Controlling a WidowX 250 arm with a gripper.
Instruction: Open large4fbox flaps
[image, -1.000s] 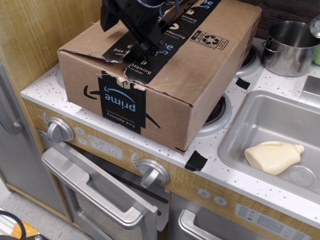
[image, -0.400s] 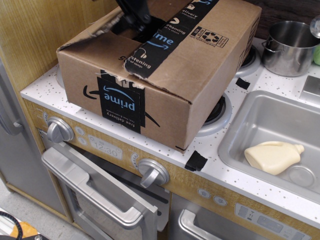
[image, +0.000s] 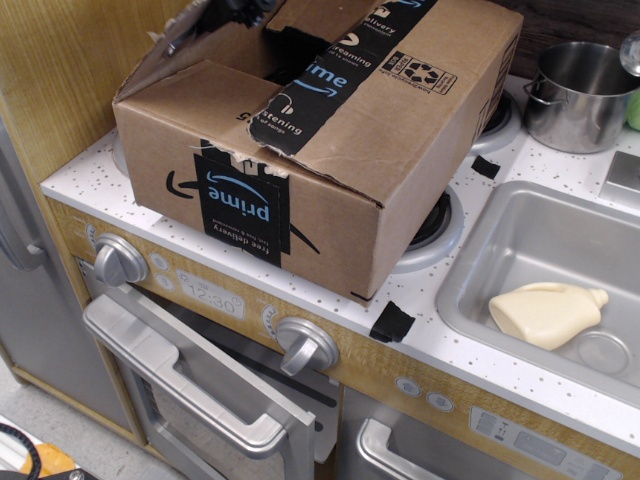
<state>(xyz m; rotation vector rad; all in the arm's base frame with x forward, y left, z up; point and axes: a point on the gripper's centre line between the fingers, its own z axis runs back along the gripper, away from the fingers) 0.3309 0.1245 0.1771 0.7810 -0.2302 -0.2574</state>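
The large4fbox (image: 330, 210) stands on the toy stove top, with black "prime" tape down its front and along the top seam. Its left flap (image: 175, 35) is lifted and tilts up toward the top edge of the view. An inner cardboard panel (image: 195, 95) and a dark gap (image: 292, 45) show beneath it. The right flap (image: 410, 110) lies flat, with torn tape along its seam edge. Only a dark sliver of my gripper (image: 245, 5) shows at the top edge, by the raised flap. Its jaw tips are in frame.
A steel pot (image: 580, 95) stands at the back right. The sink (image: 500, 235) holds a cream bottle (image: 548, 312). Black tape pieces (image: 392, 322) lie on the speckled counter. A wooden wall (image: 60, 80) is close on the left. Oven knobs (image: 305, 345) and a handle (image: 180, 375) are below.
My gripper has risen from the box top's seam to the top edge. The left flap has come up with it, exposing the inner panel.
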